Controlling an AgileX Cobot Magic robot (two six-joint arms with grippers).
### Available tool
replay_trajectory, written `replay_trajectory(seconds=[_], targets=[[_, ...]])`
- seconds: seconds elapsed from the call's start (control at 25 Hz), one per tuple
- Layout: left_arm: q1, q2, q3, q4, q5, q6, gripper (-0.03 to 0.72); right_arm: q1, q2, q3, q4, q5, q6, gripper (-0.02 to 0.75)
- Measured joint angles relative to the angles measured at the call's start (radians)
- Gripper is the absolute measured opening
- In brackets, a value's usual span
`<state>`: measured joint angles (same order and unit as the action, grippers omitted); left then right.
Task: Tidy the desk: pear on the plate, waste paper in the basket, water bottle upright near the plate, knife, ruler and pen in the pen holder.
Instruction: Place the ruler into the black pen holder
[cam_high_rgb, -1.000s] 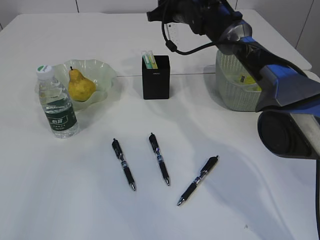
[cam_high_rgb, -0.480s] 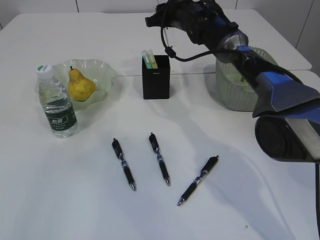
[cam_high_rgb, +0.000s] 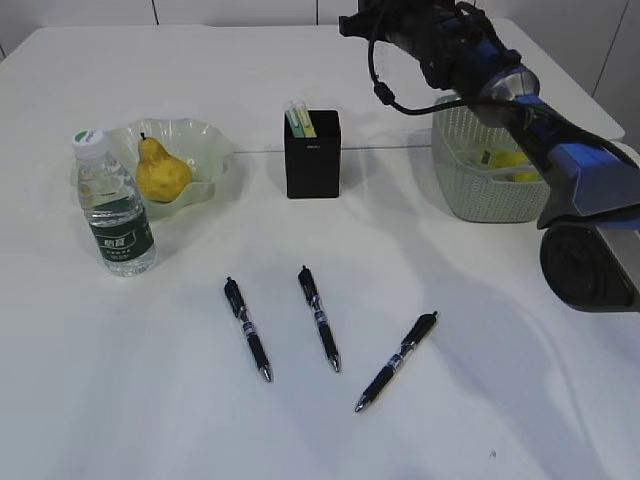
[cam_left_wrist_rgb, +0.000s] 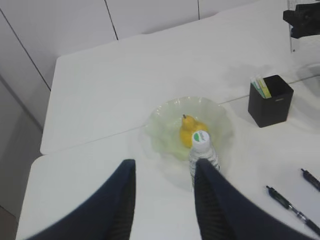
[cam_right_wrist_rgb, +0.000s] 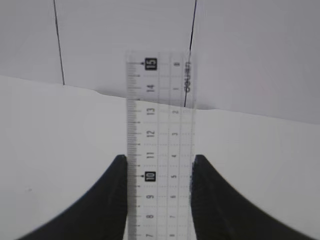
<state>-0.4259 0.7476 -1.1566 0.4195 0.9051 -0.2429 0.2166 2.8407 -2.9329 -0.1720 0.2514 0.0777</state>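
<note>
Right hand (cam_right_wrist_rgb: 159, 200) clamped on ruler (cam_right_wrist_rgb: 159, 145); left hand (cam_left_wrist_rgb: 162, 200) open, empty, above table

The right arm (cam_high_rgb: 520, 95) stretched from the right edge toward the far side of the table, its wrist raised high. The right gripper (cam_right_wrist_rgb: 159, 197) held the clear ruler (cam_right_wrist_rgb: 159, 145) clamped between its two dark fingers (cam_right_wrist_rgb: 112, 200), the ruler sticking out forward past the tips. The left gripper (cam_left_wrist_rgb: 162, 200) hung above the table with its fingers parted, gripping nothing.
</note>
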Motion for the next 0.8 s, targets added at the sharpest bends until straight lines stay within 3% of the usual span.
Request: replay_trajectory(seconds=[0.24,0.52,0.64,0.8], targets=[[0.000,0.011,0.005,-0.014,-0.057,0.000,0.275,-0.002,0.002,0.029,0.013,-0.060,-0.004,0.296],[0.000,0.011,0.005,-0.014,-0.060,0.000,0.275,-0.002,0.002,0.063,0.027,-0.017,-0.034,0.296],[0.000,0.011,0.005,-0.014,-0.060,0.000,0.275,-0.002,-0.005,0.067,0.080,0.037,-0.046,0.296],[0.000,0.011,0.005,-0.014,-0.060,0.000,0.275,-0.002,-0.065,0.068,0.233,0.162,-0.159,0.296]])
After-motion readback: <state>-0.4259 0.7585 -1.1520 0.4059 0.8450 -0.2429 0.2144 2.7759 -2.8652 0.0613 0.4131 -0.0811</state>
